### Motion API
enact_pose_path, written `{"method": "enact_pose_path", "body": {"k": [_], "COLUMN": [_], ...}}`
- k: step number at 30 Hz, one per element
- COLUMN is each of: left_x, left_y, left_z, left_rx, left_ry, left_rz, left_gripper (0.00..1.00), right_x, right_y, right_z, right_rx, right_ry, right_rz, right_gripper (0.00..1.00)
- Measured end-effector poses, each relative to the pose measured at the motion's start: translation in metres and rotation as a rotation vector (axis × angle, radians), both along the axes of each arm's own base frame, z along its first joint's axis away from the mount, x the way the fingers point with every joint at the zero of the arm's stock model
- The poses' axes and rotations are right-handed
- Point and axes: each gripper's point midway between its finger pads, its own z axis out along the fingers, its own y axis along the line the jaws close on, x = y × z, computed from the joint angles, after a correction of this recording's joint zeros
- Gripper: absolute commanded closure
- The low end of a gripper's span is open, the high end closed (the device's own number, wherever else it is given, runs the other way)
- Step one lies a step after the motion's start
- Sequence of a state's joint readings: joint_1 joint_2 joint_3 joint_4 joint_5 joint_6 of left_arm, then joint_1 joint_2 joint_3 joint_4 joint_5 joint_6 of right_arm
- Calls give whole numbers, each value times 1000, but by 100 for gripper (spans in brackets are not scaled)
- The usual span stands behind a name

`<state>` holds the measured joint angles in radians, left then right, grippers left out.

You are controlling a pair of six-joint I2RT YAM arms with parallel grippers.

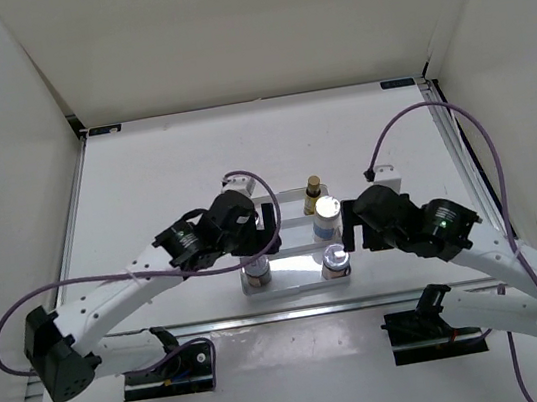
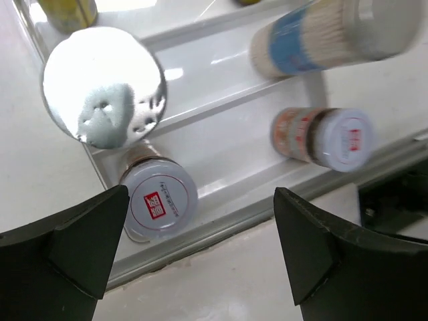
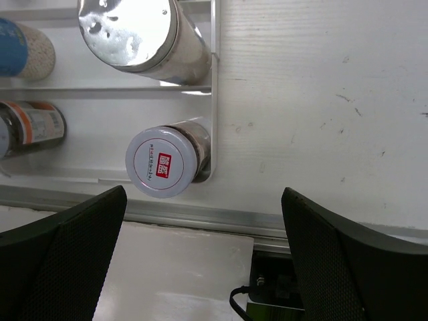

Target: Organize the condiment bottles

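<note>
The white stepped tray (image 1: 297, 257) holds the condiment bottles. In the top view I see one amber bottle with a gold cap (image 1: 313, 189), one white bottle's silver lid (image 1: 327, 207) and two short jars (image 1: 257, 271) (image 1: 335, 259). My left gripper (image 1: 262, 224) hovers over the tray's left part, open and empty, and hides bottles there. In the left wrist view its jaws (image 2: 200, 200) stand above a short jar (image 2: 159, 200), beside a silver lid (image 2: 103, 87). My right gripper (image 1: 358, 223) is open and empty by the tray's right edge, near the right jar (image 3: 164, 162).
An aluminium rail (image 1: 285, 312) runs along the table's near edge, seen below the tray in the right wrist view (image 3: 200, 217). White walls enclose the table on three sides. Purple cables (image 1: 482, 139) loop over both arms.
</note>
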<state>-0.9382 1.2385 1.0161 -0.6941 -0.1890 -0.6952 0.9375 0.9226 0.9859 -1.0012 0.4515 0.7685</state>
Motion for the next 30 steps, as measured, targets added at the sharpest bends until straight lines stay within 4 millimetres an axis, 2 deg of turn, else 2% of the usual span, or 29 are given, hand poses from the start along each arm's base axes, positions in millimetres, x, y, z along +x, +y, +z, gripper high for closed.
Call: {"method": "enact_pose_path", "body": {"k": [3,6,9,12,15,17,19,21,26,30], "left_x": [0,2,5,8,14,18,20,21,20,13], "left_y": [2,20,59,102,138,153,164,169,188,209], "left_z": [41,82,121,142,139,123,106,100,114,127], "left_rx": [-61,-103,-110,-63,68,170,272,319,333,292], "left_ry": [-92,-229,-405,-549,-636,-648,-639,-637,-687,-743], "left_rz": [-46,-40,33,122,193,226,237,244,318,402], "left_gripper": [0,0,0,0,0,0,0,0,0,0], "right_x": [0,1,1,1,3,4,6,7,5,5], "right_y": [-8,-18,-26,-34,-42,-47,-51,-55,-63,-64], "right_z": [10,17,21,24,26,27,27,23,10,8], "right_rx": [21,25,22,14,-4,-18,-34,-49,-93,-95], "right_ry": [-47,-85,-111,-134,-155,-170,-184,-187,-172,-171], "right_rz": [-15,-37,-58,-78,-98,-112,-128,-143,-168,-175], "right_gripper": [0,0,0,0,0,0,0,0,0,0]}}
